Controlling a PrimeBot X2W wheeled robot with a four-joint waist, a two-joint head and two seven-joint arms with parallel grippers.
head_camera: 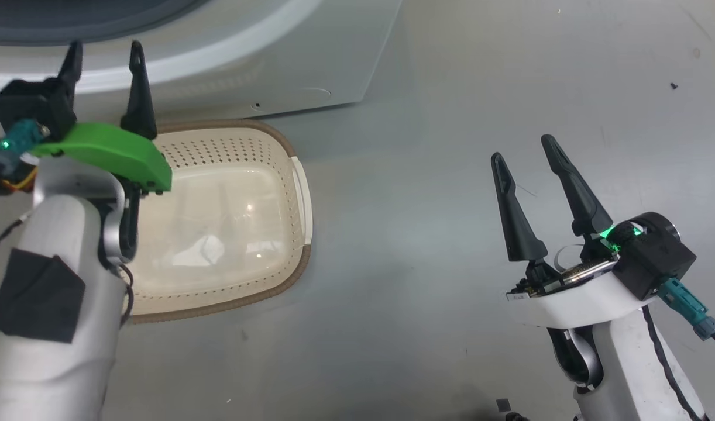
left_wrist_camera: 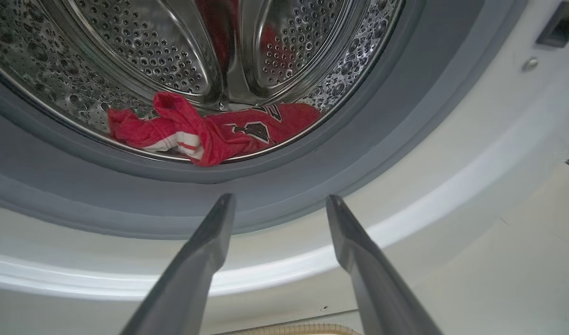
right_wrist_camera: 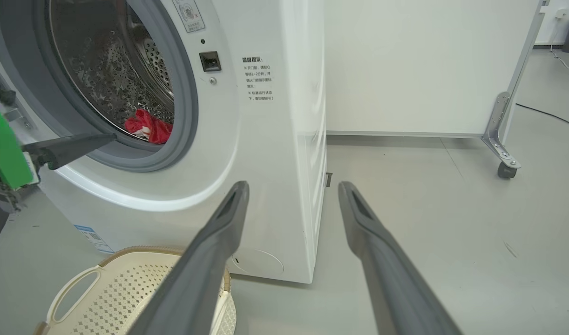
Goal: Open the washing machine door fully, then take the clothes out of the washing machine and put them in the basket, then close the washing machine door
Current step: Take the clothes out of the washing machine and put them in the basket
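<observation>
The washing machine point(right_wrist_camera: 266, 139) stands with its drum mouth uncovered; its door is out of view. The clothes point(left_wrist_camera: 210, 132), a crumpled red jersey with white stripes and black print, lie at the front bottom of the steel drum point(left_wrist_camera: 149, 46), also visible as the clothes point(right_wrist_camera: 147, 128). My left gripper point(left_wrist_camera: 280, 199) is open and empty, pointing at the grey seal just below the clothes. In the head view the left gripper point(head_camera: 105, 49) is at the machine's front rim, just short of the drum mouth. My right gripper point(head_camera: 522, 149) is open and empty above the floor, right of the basket point(right_wrist_camera: 126, 288).
The cream basket sits on the grey floor right against the washing machine point(head_camera: 275, 70) front. A white wall panel point(right_wrist_camera: 429, 65) on a caster point(right_wrist_camera: 505, 170) stands beyond the machine, with a cable point(right_wrist_camera: 545, 116) on the floor behind it. Open floor point(head_camera: 422, 234) lies between basket and right arm.
</observation>
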